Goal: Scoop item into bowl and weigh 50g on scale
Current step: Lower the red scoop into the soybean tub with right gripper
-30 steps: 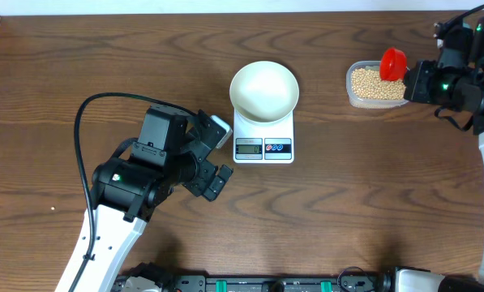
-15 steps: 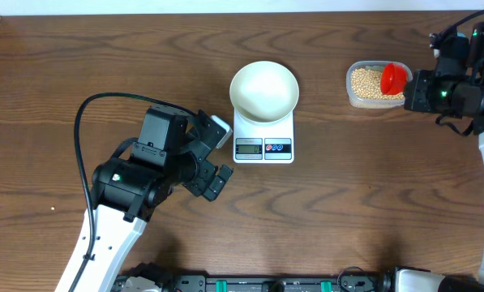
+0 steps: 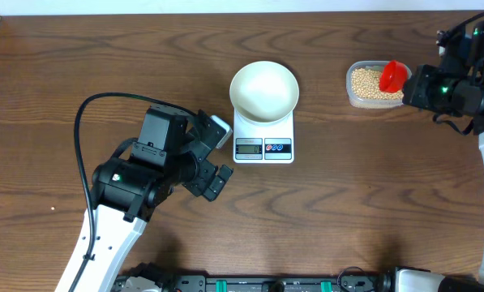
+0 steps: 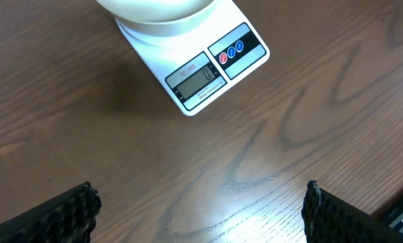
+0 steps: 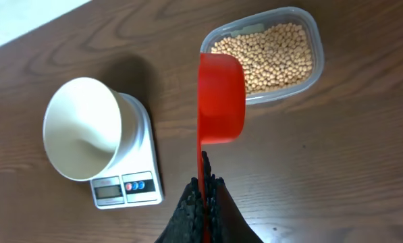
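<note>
While the plain round white bowl (image 3: pixel 263 88) is sitting empty on the small white rectangular digital scale (image 3: pixel 263 148), stock is standing thus.

- **Right gripper** (image 5: pixel 203 185): clamping tight on the handle of a red plastic scoop (image 5: pixel 221 98). The scoop's long axis is pointing straight ahead at the clear plastic tub (image 5: pixel 319 57), with its cup hanging at the near rim (contents not visible).
- **Small round tan beans** (image 5: pixel 272 57): lying in that tub just beyond the scoop, nearer this arm.
- **Left gripper** (image 4: pixel 201 212): gaping wide, holding nothing, hovering near the scale.
</note>
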Robot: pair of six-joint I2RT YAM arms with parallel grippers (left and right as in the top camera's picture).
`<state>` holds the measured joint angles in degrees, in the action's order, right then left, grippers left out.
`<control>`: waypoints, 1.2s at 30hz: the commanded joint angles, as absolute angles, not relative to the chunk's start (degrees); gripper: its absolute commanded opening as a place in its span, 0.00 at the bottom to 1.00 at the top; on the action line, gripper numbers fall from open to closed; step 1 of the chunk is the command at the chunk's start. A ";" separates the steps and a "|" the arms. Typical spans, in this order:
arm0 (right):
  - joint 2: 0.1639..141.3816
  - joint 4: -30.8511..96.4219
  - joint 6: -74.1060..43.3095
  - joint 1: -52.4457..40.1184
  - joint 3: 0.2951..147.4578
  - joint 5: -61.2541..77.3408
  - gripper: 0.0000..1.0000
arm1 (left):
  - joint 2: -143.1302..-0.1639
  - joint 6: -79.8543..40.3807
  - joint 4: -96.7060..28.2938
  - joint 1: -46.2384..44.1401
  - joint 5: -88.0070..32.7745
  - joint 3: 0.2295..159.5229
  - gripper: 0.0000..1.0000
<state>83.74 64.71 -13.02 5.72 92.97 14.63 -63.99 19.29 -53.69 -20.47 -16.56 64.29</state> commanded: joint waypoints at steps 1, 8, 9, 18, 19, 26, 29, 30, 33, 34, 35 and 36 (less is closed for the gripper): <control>83.59 63.79 -16.23 5.98 94.39 15.05 0.01 | -64.29 18.76 -53.67 -20.67 -16.40 63.81 0.98; 83.61 63.13 -12.51 7.27 94.39 7.51 0.01 | -64.29 18.76 -53.67 -20.67 -16.40 63.81 0.98; 83.68 63.22 -11.94 7.62 94.39 5.85 0.01 | -64.29 18.76 -53.67 -20.67 -16.40 63.81 0.98; 89.43 62.94 -6.81 8.91 94.39 3.53 0.01 | -64.29 18.76 -53.67 -20.67 -16.38 63.81 0.98; 90.21 62.70 -6.04 8.91 94.39 3.55 0.01 | -64.29 18.76 -53.67 -20.67 -16.40 63.81 0.98; 93.08 57.58 -3.51 8.91 94.39 3.55 0.01 | -64.29 18.76 -53.67 -20.67 -16.40 63.81 0.98; 94.08 55.31 -2.46 8.91 94.39 3.55 0.01 | -64.29 18.76 -53.67 -20.67 -16.38 63.81 0.98; 94.50 54.78 -2.00 8.91 94.39 3.55 0.01 | -64.29 18.76 -53.67 -20.67 -16.38 63.81 0.98; 95.92 54.19 -1.56 8.91 94.39 3.31 0.01 | -64.29 18.76 -53.67 -20.67 -16.38 63.81 0.98; 96.47 54.22 -1.56 8.91 94.39 3.31 0.01 | -64.29 18.76 -53.67 -20.67 -16.38 63.81 0.98; 96.77 54.26 -1.58 8.91 94.39 3.33 0.01 | -64.29 18.76 -53.67 -20.67 -16.38 63.81 0.98; 97.14 54.33 -1.58 8.91 94.39 3.33 0.01 | -64.31 18.76 -53.67 -20.67 -16.40 63.81 0.98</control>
